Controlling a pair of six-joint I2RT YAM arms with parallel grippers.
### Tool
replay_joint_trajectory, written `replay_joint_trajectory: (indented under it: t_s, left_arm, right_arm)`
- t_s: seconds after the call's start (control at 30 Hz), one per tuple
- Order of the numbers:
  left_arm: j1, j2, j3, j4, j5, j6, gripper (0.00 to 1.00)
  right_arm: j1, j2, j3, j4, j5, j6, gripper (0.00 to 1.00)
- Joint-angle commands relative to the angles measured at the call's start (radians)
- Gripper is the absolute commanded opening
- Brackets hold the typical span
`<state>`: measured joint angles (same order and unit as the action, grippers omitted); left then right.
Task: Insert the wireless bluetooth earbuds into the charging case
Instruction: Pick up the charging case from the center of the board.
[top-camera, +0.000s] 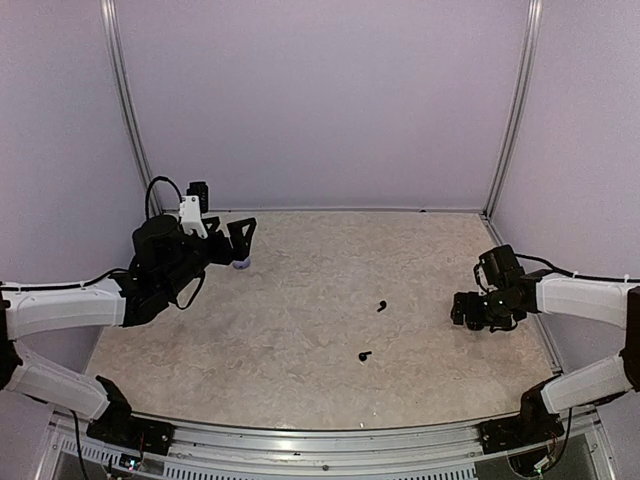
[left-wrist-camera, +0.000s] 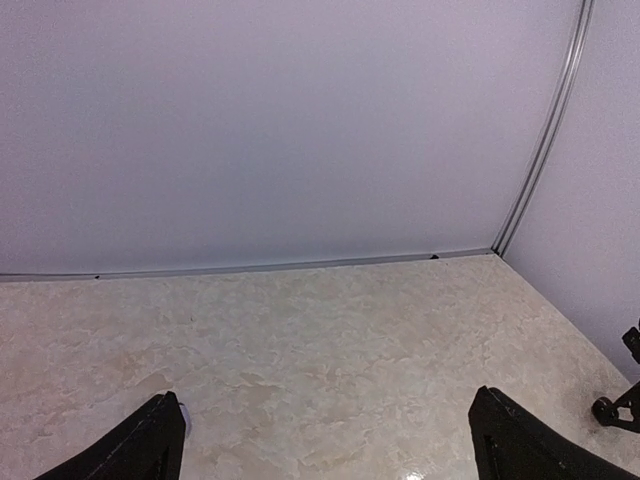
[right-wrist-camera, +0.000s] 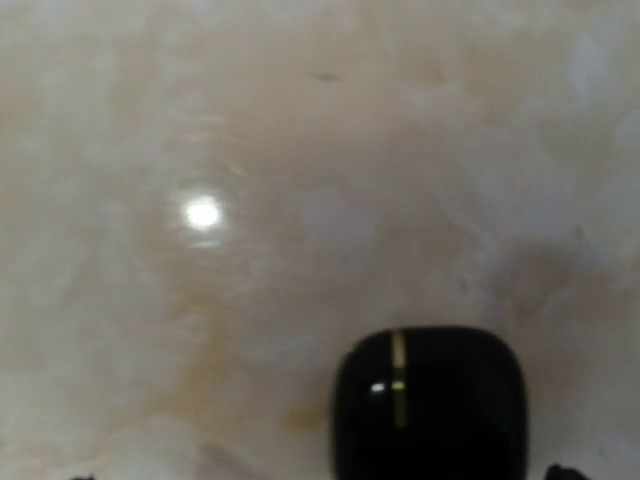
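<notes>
Glossy black plastic with a thin gold line: the charging case (right-wrist-camera: 430, 405) lies on the worktop (top-camera: 300, 330) directly beneath the right pincer (top-camera: 468, 310), close to the right edge. The pincer's jaws are spread wide and grasp nothing. Only their tips show, at the bottom corners of the wrist view, with the case between them and apparently untouched.

Further out, toward the middle, lie two black earbuds, one (top-camera: 382, 305) near the centre and the other (top-camera: 364, 355) closer to the front edge. Both are well apart from the case.

The buds are probably very light, hard and slick. A tip-only pinch across the stem looks safest, since they could skid or flip on the smooth marbled top. The rounded case may slide if pushed.

Blur and the frame's bottom edge hide whether the lid is open, and from above the pincer covers the case.

Near the far left corner the left pincer (left-wrist-camera: 328, 400) is also released and empty. A small pale thing (top-camera: 242, 264) sits just beside one finger, too small to identify.
</notes>
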<state>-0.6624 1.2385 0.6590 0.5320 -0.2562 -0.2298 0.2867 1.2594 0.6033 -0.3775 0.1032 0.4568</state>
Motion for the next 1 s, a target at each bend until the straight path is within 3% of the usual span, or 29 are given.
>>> replay_joint_trajectory:
  t_s: [0.0,0.4,0.87,0.97]
  left_arm:
    - [-0.005,0.009,0.013,0.047,0.010,0.024,0.99]
    - [0.003,0.007,0.011,0.040,0.081,0.036,0.99]
    - [0.037,-0.017,-0.030,0.064,0.141,0.001,0.99]
    - [0.037,-0.012,-0.044,0.090,0.210,0.012,0.99]
  right_arm:
    - [-0.032,0.027,-0.023,0.052,0.014,0.005,0.96]
    - [-0.112,0.123,-0.031,0.112,-0.094,-0.037,0.76]
    - [-0.084,0.162,-0.020,0.140,-0.228,-0.099,0.39]
    - [-0.039,0.127,0.018,0.127,-0.286,-0.134,0.36]
